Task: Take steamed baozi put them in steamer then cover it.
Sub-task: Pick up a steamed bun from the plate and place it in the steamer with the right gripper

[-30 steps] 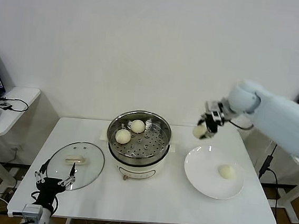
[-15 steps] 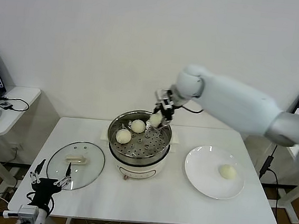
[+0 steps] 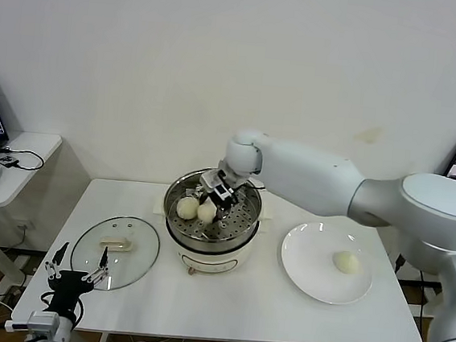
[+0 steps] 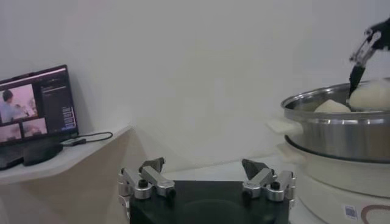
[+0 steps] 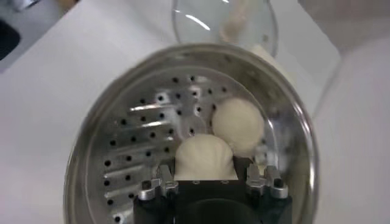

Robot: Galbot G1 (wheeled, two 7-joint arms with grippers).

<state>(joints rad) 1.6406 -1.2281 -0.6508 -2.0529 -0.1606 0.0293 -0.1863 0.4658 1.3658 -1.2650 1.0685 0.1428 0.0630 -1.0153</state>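
Note:
The steel steamer [image 3: 239, 221] sits on its cream base at the table's middle. My right gripper [image 3: 212, 198] is down inside the basket, shut on a baozi [image 3: 206, 210] held just above the perforated floor [image 5: 131, 146]; the wrist view shows that baozi [image 5: 204, 158] between the fingers. A second baozi [image 3: 187, 207] lies beside it, also in the right wrist view [image 5: 237, 125]. Another baozi [image 3: 348, 263] rests on the white plate [image 3: 307, 268]. A fourth is hidden. My left gripper [image 3: 77, 273] is open and empty, raised above the table's front left corner.
The glass lid [image 3: 134, 263] with cream handle [image 3: 114, 244] lies flat on the table left of the steamer. A side desk with a laptop [image 4: 36, 106] stands farther left. The left wrist view shows the steamer's rim [image 4: 329, 119] from the side.
My right gripper carried the baozi from above the plate leftward over the steamer and lowered it into the basket beside the others. The left gripper barely moved.

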